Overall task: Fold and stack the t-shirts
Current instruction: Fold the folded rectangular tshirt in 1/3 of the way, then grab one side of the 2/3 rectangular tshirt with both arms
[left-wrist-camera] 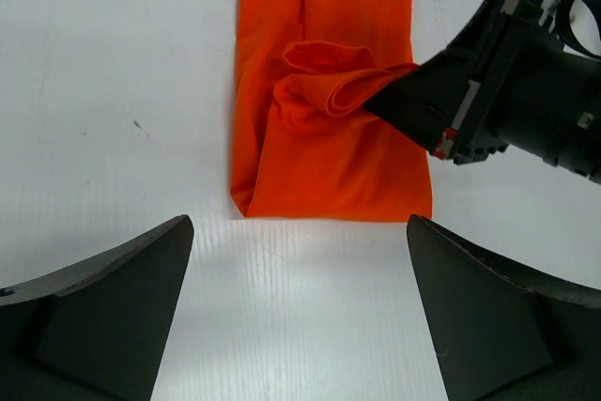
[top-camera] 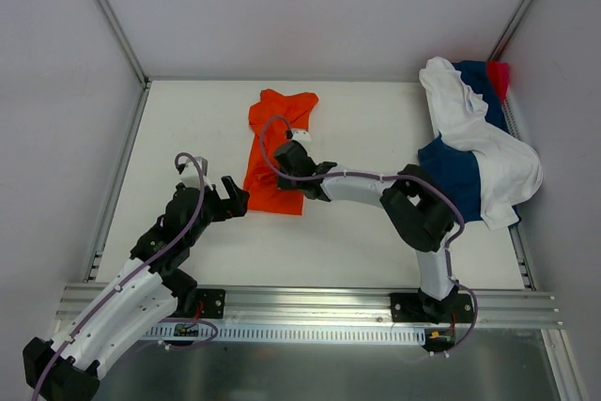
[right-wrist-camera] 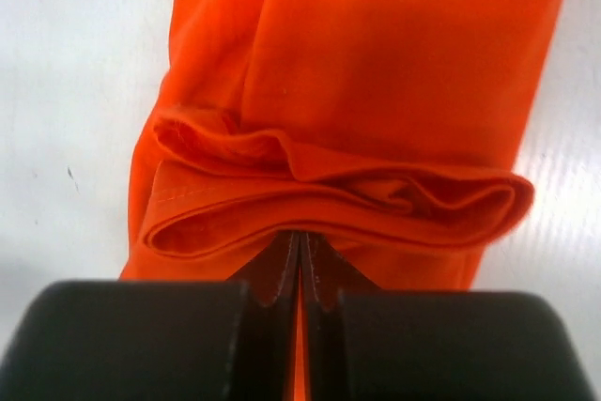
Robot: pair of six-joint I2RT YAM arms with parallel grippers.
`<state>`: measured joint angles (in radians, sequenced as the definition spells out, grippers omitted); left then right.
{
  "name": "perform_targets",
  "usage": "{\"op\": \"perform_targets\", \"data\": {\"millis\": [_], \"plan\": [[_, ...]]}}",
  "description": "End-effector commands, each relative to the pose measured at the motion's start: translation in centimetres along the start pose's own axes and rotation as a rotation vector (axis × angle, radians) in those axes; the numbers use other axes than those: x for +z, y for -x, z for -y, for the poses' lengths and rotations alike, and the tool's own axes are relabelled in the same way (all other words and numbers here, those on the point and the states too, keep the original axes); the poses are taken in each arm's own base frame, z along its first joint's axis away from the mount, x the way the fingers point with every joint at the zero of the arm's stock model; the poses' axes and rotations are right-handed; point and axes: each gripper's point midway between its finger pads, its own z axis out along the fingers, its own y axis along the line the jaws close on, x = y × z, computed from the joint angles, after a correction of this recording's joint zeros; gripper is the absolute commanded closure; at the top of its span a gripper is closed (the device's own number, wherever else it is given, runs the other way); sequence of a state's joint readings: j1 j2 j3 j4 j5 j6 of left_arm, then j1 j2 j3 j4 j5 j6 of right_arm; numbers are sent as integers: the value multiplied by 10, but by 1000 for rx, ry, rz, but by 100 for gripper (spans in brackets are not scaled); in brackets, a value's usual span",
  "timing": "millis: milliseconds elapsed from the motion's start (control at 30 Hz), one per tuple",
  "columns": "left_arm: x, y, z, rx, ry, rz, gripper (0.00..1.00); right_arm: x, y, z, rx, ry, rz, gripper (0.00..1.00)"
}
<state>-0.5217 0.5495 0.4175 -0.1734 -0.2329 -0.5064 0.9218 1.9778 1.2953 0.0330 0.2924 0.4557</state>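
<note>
The orange t-shirt (top-camera: 270,185) lies as a long narrow strip in the middle of the white table (top-camera: 188,129). My right gripper (top-camera: 286,151) is over its middle, shut on a bunched fold of the orange cloth (right-wrist-camera: 329,204), which it lifts slightly off the strip. In the left wrist view the right gripper (left-wrist-camera: 394,100) pinches that fold from the right side of the orange t-shirt (left-wrist-camera: 329,166). My left gripper (top-camera: 235,196) is open just short of the strip's near end, with only bare table between its fingers (left-wrist-camera: 122,298).
A white t-shirt (top-camera: 488,152) drapes over a navy one (top-camera: 451,176) at the right edge, with a red-pink one (top-camera: 499,75) behind them in the far right corner. Metal frame posts (top-camera: 108,16) stand at the back corners, and a rail (top-camera: 310,302) runs along the near edge.
</note>
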Motion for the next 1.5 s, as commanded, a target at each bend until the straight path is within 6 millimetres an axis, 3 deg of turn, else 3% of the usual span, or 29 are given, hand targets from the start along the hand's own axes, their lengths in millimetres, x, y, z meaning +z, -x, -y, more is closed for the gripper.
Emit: {"op": "perform_targets", "data": {"millis": [0, 100, 333, 500, 567, 600, 633, 667, 700, 767, 800, 867, 900, 1000, 1033, 1067, 1100, 1133, 1200, 1233, 1267, 1300, 1333, 1367, 1400, 1467], "plan": [[2, -4, -3, -5, 8, -5, 1, 21, 14, -11, 19, 43, 5, 99], [3, -7, -6, 2, 16, -8, 1, 37, 32, -11, 41, 50, 19, 100], [5, -10, -10, 0, 37, -18, 1, 64, 66, 17, 79, 27, 33, 99], [9, -13, -9, -8, 50, -41, 1, 60, 101, 8, 25, 77, 91, 99], [10, -14, -9, -13, 48, -50, 1, 45, 122, -2, -19, 111, 136, 81], [10, -12, -7, -19, 42, -43, 1, 38, 130, -5, -35, 117, 152, 53], [10, -12, -6, -22, 42, -43, 1, 30, 138, -8, -50, 123, 167, 34], [11, -11, -6, -25, 40, -39, 1, 21, 146, -10, -66, 124, 181, 22], [11, -10, -6, -27, 40, -34, 1, 2, 160, -12, -94, 119, 198, 12], [13, -9, -4, -36, 37, -28, 1, -20, 168, -3, -107, 84, 209, 7], [14, -10, -4, -41, 34, -32, 1, -41, 168, 5, -109, 70, 220, 5], [16, -10, 2, -64, 10, -28, 1, -60, 162, 18, -99, 42, 231, 4], [18, -15, 2, -70, 4, -35, 1, -77, 149, 36, -76, 12, 230, 3], [26, -19, 20, -99, -103, -30, 1, -97, 124, 57, -27, 6, 227, 3], [29, -22, 23, -103, -122, -39, 1, -107, 100, 73, 10, -1, 204, 3], [32, -19, 31, -115, -164, -23, 1, -111, 95, 74, 37, 25, 225, 3], [35, -18, 33, -120, -174, -22, 1, -114, 83, 77, 56, 48, 215, 3], [42, -25, 31, -124, -166, -48, 1, -116, 57, 92, 95, 42, 190, 2], [50, -21, 34, -143, -201, -44, 1, -116, 44, 94, 129, 85, 199, 2], [57, -30, 31, -161, -196, -81, 1, -113, 24, 105, 147, 75, 168, 2], [63, -30, 20, -193, -183, -82, 1, -111, 22, 104, 161, 95, 179, 2], [65, -23, 30, -215, -261, -73, 1, -109, 17, 101, 170, 124, 165, 2], [72, -34, 24, -261, -252, -116, 1, -107, 11, 101, 183, 142, 154, 1], [77, -31, 11, -303, -238, -105, 1, -101, 8, 101, 221, 171, 157, 1], [78, -26, 16, -333, -289, -98, 1, -99, 5, 96, 235, 210, 143, 1], [86, -35, 4, -370, -270, -133, 1, -88, 1, 95, 265, 225, 127, 1]]}}
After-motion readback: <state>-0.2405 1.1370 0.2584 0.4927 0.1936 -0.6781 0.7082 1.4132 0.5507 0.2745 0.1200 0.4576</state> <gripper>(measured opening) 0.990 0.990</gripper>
